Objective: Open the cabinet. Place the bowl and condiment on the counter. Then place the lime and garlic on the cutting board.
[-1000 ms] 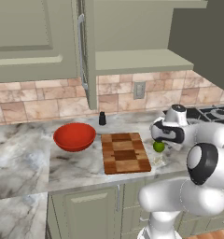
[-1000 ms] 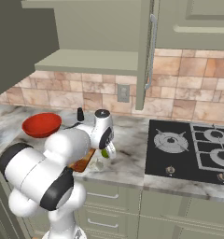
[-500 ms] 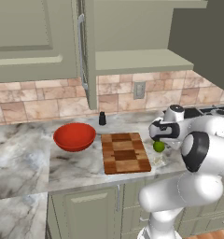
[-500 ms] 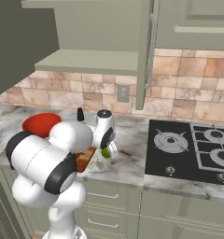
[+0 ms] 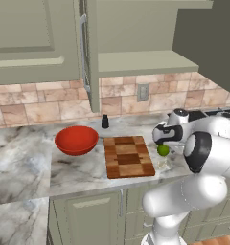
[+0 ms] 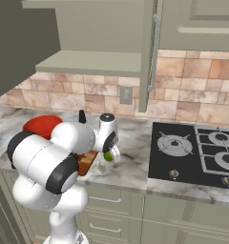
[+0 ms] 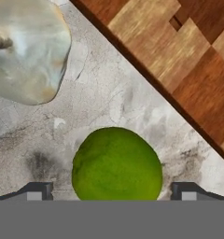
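Observation:
The lime point(image 7: 116, 165) rests on the counter point(image 7: 109, 102), just off the cutting board point(image 7: 179, 60). My gripper point(image 7: 113, 193) is open, one fingertip on each side of the lime. The garlic point(image 7: 30, 49) lies a little beyond it. From the left base view, the gripper point(image 5: 163, 143) hangs over the lime point(image 5: 163, 150) at the right edge of the cutting board point(image 5: 129, 155), with the garlic point(image 5: 163, 165) in front. The red bowl point(image 5: 76, 139) and black condiment point(image 5: 105, 121) stand on the counter point(image 5: 30, 158). The cabinet point(image 5: 90, 62) is open.
A black stove point(image 6: 197, 152) sits right of the arm. The open cabinet door point(image 6: 147, 52) and its bare shelf point(image 6: 88, 62) hang above the counter. A tiled backsplash with a wall outlet point(image 5: 143, 92) runs behind. Lower cabinets point(image 5: 88, 220) stand under the counter edge.
The arm's elbow and upper links have shifted while the hand stays low over the lime. The lime, garlic, bowl and condiment lie where they were.

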Available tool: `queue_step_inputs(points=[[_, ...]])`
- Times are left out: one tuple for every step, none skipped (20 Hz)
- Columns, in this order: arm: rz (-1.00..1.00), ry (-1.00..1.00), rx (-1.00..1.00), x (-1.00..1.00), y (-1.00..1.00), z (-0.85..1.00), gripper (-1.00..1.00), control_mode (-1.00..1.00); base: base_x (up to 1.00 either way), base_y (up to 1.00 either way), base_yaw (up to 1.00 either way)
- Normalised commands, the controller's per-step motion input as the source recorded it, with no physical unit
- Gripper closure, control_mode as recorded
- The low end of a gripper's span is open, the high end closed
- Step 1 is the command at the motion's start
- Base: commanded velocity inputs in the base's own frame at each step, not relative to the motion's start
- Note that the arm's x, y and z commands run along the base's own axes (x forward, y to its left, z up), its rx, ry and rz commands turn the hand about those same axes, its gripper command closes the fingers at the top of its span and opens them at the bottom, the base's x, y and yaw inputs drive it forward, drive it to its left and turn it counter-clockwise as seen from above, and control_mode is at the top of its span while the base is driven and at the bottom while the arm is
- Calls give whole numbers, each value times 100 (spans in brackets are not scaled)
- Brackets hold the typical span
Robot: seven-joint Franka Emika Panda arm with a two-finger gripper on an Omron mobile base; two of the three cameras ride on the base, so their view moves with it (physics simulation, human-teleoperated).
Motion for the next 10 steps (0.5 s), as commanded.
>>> queue_step_inputs(points=[[0,0,0,0,0,-13,-100,-100,0,0,0],[0,0,0,0,0,-12,-100,-100,0,0,0],[0,0,0,1,0,-10,-100,-100,0,0,0],[0,0,0,0,0,-9,-100,-100,0,0,0],[0,0,0,0,0,-7,-100,-100,0,0,0],[0,0,0,0,0,-7,-100,-100,0,0,0],[0,0,0,0,0,-7,-100,-100,0,0,0],[0,0,0,0,0,-6,-100,-100,0,0,0],[0,0,0,0,0,-5,-100,-100,0,0,0],[0,0,0,0,0,-5,-100,-100,0,0,0]])
